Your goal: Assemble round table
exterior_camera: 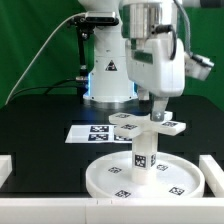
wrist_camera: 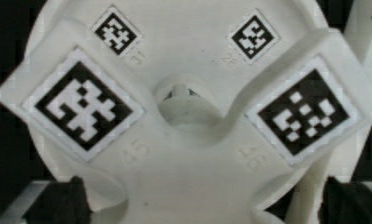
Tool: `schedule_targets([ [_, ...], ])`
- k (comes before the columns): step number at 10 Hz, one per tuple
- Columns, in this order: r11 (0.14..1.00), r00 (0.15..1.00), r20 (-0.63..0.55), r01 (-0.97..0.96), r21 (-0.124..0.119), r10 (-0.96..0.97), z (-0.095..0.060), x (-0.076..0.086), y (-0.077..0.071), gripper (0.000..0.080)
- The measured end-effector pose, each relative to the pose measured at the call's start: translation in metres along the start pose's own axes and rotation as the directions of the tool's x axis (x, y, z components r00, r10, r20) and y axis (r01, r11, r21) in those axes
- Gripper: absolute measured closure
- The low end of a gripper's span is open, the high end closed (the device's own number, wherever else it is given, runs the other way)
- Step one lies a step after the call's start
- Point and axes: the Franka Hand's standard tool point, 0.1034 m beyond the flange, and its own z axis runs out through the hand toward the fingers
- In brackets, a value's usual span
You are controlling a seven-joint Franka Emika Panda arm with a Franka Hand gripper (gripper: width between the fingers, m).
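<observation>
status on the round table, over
Gripper low at cross-shaped piece, open. Cross-shaped piece atop post, post upright on disc. Marker board beyond, cross-shaped piece partly in the way.

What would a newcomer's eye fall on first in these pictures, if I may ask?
First, the white stack in the exterior view's foreground: a cross-shaped piece on top of a short post that stands upright in the middle of a large round disc. The jaws meet the cross from above; they are open, not gripping it. In the wrist view the tagged cross fills nearly the whole picture.
</observation>
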Motion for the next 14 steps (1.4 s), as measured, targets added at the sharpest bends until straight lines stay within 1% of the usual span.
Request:
schedule_targets([
  [2, 0.992, 0.992, -0.002, 0.123, 0.01, -0.123, -0.006, 0.002, -0.004, 0.015],
  [3, 0.96, 0.96, -0.011, 0.28, 0.018, -0.28, -0.009, 0.003, -0.008, 0.015],
  [4, 0.915, 0.915, -0.017, 0.402, 0.02, -0.402, -0.01, 0.004, -0.009, 0.015],
  [5, 0.848, 0.848, -0.02, 0.53, 0.02, -0.53, -0.011, 0.003, -0.009, 0.015],
  [6, 0.754, 0.755, -0.029, 0.656, 0.029, -0.655, -0.014, 0.003, -0.01, 0.015],
  [7, 0.682, 0.683, -0.04, 0.731, 0.032, -0.73, -0.015, 0.002, -0.007, 0.015],
  [9, 0.602, 0.602, -0.045, 0.798, 0.016, -0.797, -0.014, 0.006, -0.007, 0.015],
  [10, 0.572, 0.572, -0.046, 0.82, 0.013, -0.819, -0.014, 0.006, -0.007, 0.015],
  [11, 0.486, 0.485, -0.048, 0.874, 0.004, -0.873, -0.014, 0.008, -0.006, 0.015],
  [12, 0.32, 0.319, -0.049, 0.947, -0.01, -0.946, -0.015, 0.014, -0.007, 0.015],
  [13, 0.148, 0.147, -0.045, 0.989, -0.017, -0.988, -0.015, 0.018, -0.006, 0.015],
  [14, 0.073, 0.072, -0.049, 0.997, -0.018, -0.996, -0.014, 0.02, -0.004, 0.015],
])
